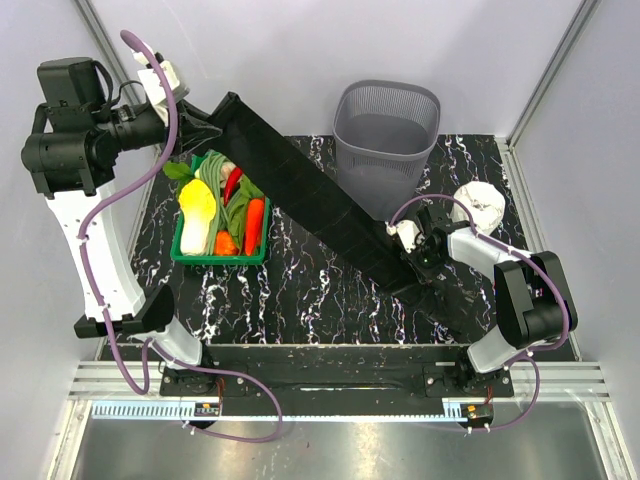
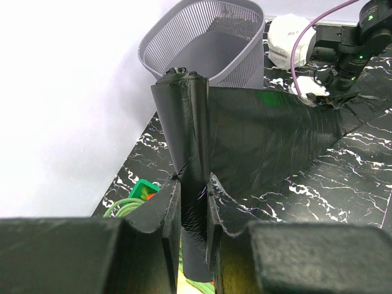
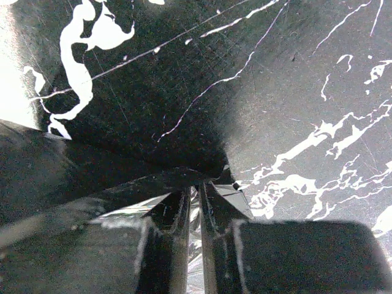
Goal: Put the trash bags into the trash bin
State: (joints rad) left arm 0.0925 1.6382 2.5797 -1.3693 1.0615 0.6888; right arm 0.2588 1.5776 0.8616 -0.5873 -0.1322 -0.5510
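Trash bag (image 1: 310, 195) hung taut between our arms over the worktop (image 1: 300, 300), beside the trash bin (image 1: 385, 160), likely for spreading. From the left wrist, our left claw (image 2: 193, 184) clenched its bunched end. From the right wrist, our right claw (image 3: 195, 190) pinched the film low.

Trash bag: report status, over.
Left hand shut on trash bag, high. Right hand shut on other end, low. Bag stretched outside trash bin, mouth clear.

We count one bag (image 1: 310, 190), one bin (image 1: 387, 130), one crate (image 1: 220, 259) and one roll (image 1: 482, 205). In the crate we count one carrot (image 1: 254, 225) and one chilli (image 1: 232, 185); the greens (image 1: 236, 208) overlap too much to count. There are two grippers: left gripper (image 1: 210, 123) and right gripper (image 1: 415, 258).
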